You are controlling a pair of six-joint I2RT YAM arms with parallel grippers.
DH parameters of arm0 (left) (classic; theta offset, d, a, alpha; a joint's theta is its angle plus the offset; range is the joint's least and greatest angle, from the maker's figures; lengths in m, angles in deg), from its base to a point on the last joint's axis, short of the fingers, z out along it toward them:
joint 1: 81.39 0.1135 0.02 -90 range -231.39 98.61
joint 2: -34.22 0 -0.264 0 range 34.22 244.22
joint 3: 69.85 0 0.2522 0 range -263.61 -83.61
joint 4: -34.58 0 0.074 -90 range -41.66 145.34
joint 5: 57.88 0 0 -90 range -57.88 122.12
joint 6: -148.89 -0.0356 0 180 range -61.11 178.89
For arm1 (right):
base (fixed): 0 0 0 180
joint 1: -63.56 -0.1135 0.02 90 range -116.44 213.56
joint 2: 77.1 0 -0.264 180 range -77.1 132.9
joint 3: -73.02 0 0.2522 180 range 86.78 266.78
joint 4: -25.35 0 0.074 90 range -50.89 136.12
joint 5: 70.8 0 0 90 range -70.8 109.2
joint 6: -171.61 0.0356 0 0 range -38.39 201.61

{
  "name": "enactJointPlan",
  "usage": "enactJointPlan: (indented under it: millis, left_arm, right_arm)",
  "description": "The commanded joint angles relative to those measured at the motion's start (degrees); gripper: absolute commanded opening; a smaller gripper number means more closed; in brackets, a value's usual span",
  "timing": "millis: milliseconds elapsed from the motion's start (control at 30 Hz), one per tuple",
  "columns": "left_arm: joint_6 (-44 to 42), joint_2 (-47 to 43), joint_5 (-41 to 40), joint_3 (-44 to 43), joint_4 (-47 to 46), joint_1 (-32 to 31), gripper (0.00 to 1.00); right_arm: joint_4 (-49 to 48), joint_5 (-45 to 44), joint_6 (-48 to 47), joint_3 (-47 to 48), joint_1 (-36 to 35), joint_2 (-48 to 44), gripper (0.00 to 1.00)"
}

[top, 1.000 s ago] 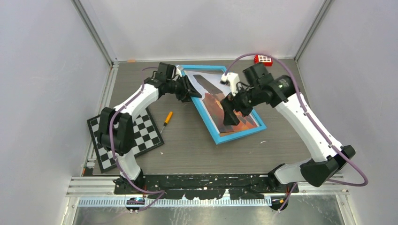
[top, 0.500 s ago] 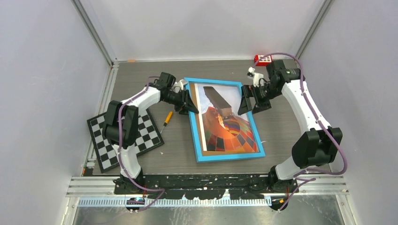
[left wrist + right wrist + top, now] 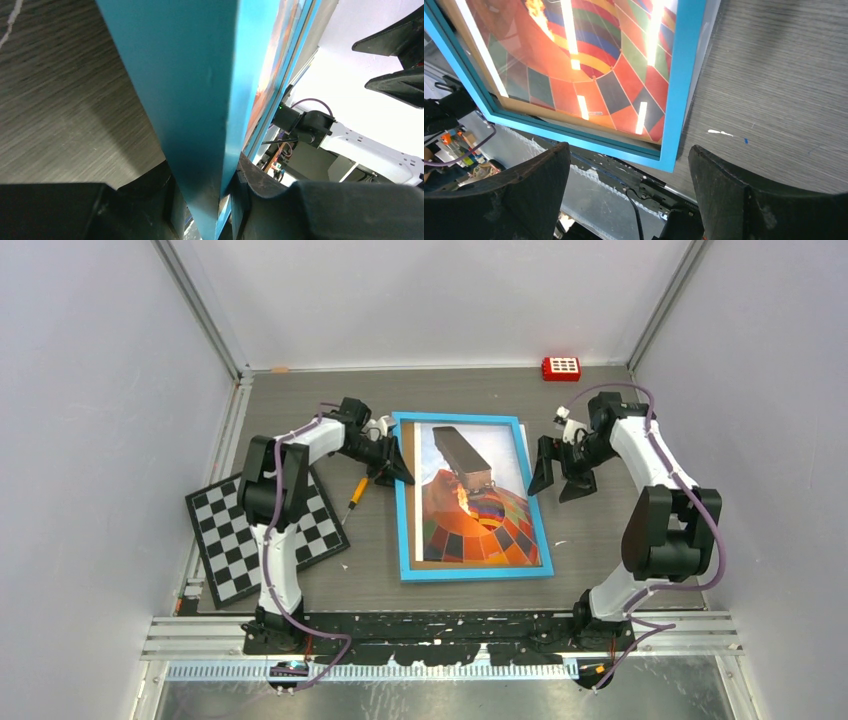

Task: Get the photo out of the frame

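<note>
Changed: frame (image 3: 476, 573) has swung from a skewed lie to nearly square with the table's near edge and sits nearer; the right gripper (image 3: 560, 480) has drawn off the picture to the frame's right side.
Chequered board (image 3: 250, 535): flat at the left of the table (image 3: 600, 550), apart from the frame.
Screwdriver (image 3: 355, 500): between the board and the frame, untouched.
Left gripper (image 3: 398, 468): at the far part of the frame's left rail; in the wrist view its fingers (image 3: 145, 192) pinch that blue rail from both sides.
Frame, lie: picture side up, mid-table; whether the gripped rail is lifted off the wood I cannot tell.
Photo (image 3: 480, 530): inside the blue border, balloon showing; a brown strip shows along its left edge.
Right gripper, state: just right of the frame and clear of it, fingers (image 3: 539, 190) spread wide, holding nothing.
Red block (image 3: 561, 368): far right corner, well apart.
Step in hand: positioning the frame; by my reading the photo is not yet out.
Next move: likely opening the left gripper to let go of the rail, with the frame left lying picture side up.
</note>
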Motion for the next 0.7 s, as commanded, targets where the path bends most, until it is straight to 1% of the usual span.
enactJointPlan:
  millis: [0, 333, 367, 467, 500, 600, 667]
  left_arm:
    - [-2.2, 0.6, -5.2, -3.0, -1.7, 0.4, 0.00]
    - [-0.6, 1.0, -7.2, -1.2, -3.6, 0.6, 0.00]
    - [-0.1, 1.0, -7.6, -1.1, -3.9, 0.5, 0.02]
    - [0.3, 1.4, -10.1, -1.8, -4.1, 0.5, 0.19]
    - [0.3, 1.5, -11.3, -2.4, -3.5, 0.5, 0.25]
    - [0.0, 1.8, -14.7, -5.0, -1.4, 0.4, 0.49]
    - [-0.6, 1.7, -16.4, -6.5, -0.1, 0.1, 0.61]
  right_arm:
    - [-3.4, -0.9, 1.2, -0.1, 0.5, 1.7, 0.90]
    - [-4.7, -3.1, 1.6, 0.4, 1.3, 5.4, 0.89]
    - [-4.9, -3.4, 1.9, 0.5, 1.4, 5.8, 0.88]
    - [-5.9, -4.8, 2.7, 0.9, 1.4, 7.4, 0.88]
    - [-6.2, -5.0, 2.9, 1.1, 1.4, 8.1, 0.87]
    - [-6.4, -5.5, 3.3, 2.2, 1.4, 9.6, 0.87]
    - [-6.6, -5.9, 3.3, 2.6, 1.4, 10.3, 0.87]
